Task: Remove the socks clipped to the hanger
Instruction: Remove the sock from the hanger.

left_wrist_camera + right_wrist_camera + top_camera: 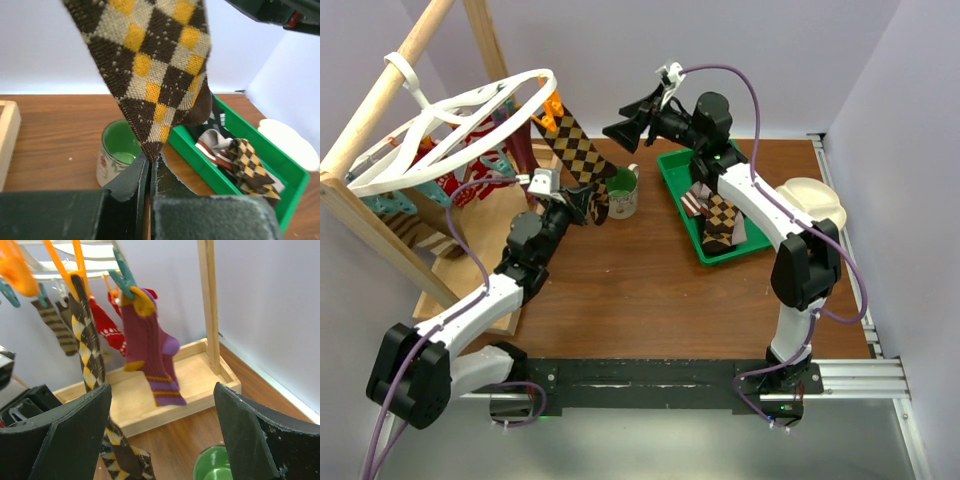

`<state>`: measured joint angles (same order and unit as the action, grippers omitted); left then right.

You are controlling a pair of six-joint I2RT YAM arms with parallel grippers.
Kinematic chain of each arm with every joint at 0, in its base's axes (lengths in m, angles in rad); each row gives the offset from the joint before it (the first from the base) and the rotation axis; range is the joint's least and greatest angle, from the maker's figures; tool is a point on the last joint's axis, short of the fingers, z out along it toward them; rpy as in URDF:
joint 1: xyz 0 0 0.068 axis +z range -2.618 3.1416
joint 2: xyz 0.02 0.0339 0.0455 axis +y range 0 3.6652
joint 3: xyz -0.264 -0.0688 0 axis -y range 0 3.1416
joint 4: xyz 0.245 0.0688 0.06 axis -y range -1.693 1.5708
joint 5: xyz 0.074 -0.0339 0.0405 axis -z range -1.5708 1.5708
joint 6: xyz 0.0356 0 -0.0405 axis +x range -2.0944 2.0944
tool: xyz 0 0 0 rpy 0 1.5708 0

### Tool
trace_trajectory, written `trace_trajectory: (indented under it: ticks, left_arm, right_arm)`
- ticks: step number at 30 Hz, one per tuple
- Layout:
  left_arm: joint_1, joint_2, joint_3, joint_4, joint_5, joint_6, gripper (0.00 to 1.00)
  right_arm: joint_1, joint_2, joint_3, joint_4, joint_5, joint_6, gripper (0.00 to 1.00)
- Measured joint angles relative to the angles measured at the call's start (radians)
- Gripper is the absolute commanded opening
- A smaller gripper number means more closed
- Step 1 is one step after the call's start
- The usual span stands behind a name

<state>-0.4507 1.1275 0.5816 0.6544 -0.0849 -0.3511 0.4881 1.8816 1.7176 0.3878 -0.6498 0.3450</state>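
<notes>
The white oval hanger hangs from the wooden pole at the upper left. A brown-and-yellow checkered sock hangs from its orange clip. My left gripper is shut on that sock's edge near the ankle, above the table. My right gripper is open in the air just right of the clip, with nothing between its fingers. Ahead of it hang the checkered sock, a purple sock on a teal clip, a red sock and a striped brown sock.
A green tray right of centre holds loose socks. A green-lined mug stands beside the left gripper. A white dish sits at the right edge. The wooden frame's base lies under the hanging socks.
</notes>
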Motion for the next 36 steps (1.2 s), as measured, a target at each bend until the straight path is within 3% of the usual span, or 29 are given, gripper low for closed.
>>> trace_trajectory:
  ticks: [10, 17, 24, 36]
  left_arm:
    - [-0.002, -0.135, -0.015, -0.135, 0.05, -0.08, 0.0]
    - [-0.002, -0.182, -0.019, -0.223, 0.084, -0.113, 0.0]
    - [-0.002, -0.204, -0.019, -0.287, 0.108, -0.121, 0.0]
    - [-0.002, -0.225, -0.019, -0.345, 0.134, -0.128, 0.0]
  right_arm:
    - [0.0, 0.026, 0.142, 0.056, -0.152, 0.113, 0.87]
    - [0.001, 0.158, 0.31, 0.103, -0.212, 0.205, 0.86]
    - [0.023, 0.275, 0.391, 0.085, -0.205, 0.248, 0.85]
    - [0.067, 0.29, 0.447, 0.127, -0.098, 0.325, 0.84]
